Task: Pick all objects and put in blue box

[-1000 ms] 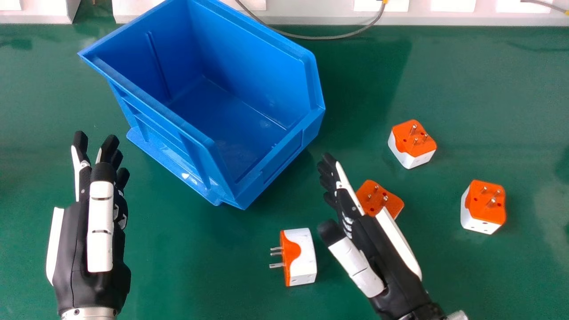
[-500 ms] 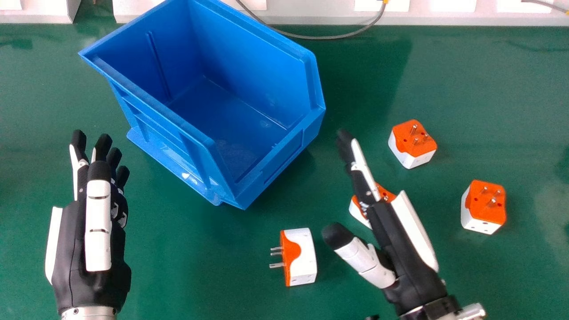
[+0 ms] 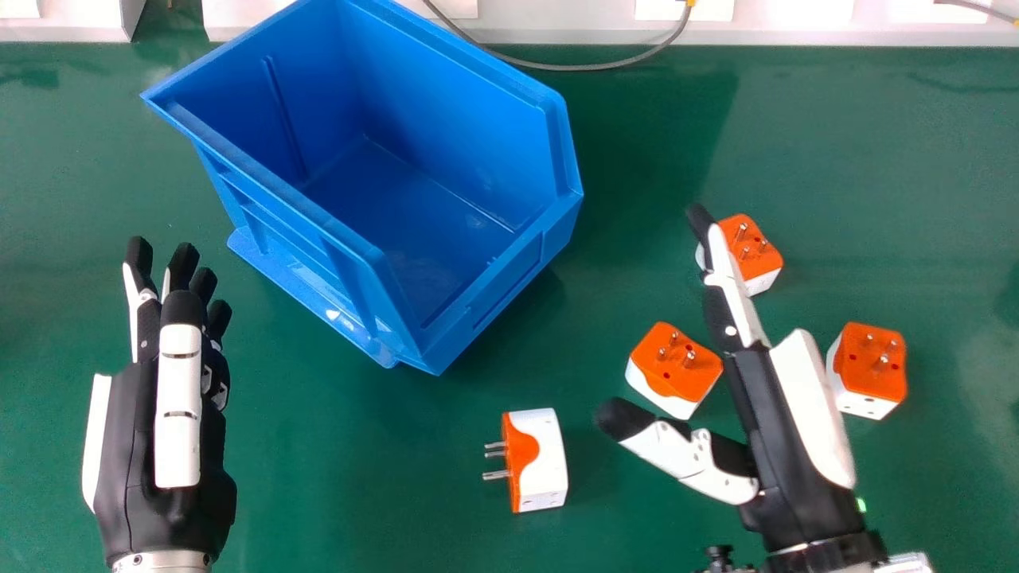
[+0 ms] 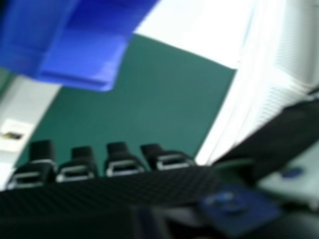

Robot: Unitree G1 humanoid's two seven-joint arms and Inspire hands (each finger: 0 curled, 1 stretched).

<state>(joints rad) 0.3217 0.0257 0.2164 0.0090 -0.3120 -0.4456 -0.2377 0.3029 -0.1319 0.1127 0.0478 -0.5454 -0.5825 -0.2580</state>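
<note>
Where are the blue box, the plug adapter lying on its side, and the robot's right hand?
Blue box (image 3: 398,223): head view, on its inner floor.
Plug adapter lying on its side (image 3: 544,458): head view, on its white body.
Right hand (image 3: 782,438): head view, on its black body between fingers and wrist.

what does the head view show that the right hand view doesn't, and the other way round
Head view: the left hand, a grey cable and, as far as I can tell, four plug adapters; a bluish patch near the thumb in the right hand view is too unclear to name.
Right hand view: the textured side of the right hand and a pale ribbed surface.
Both: the blue box, the green table and the right hand.
</note>
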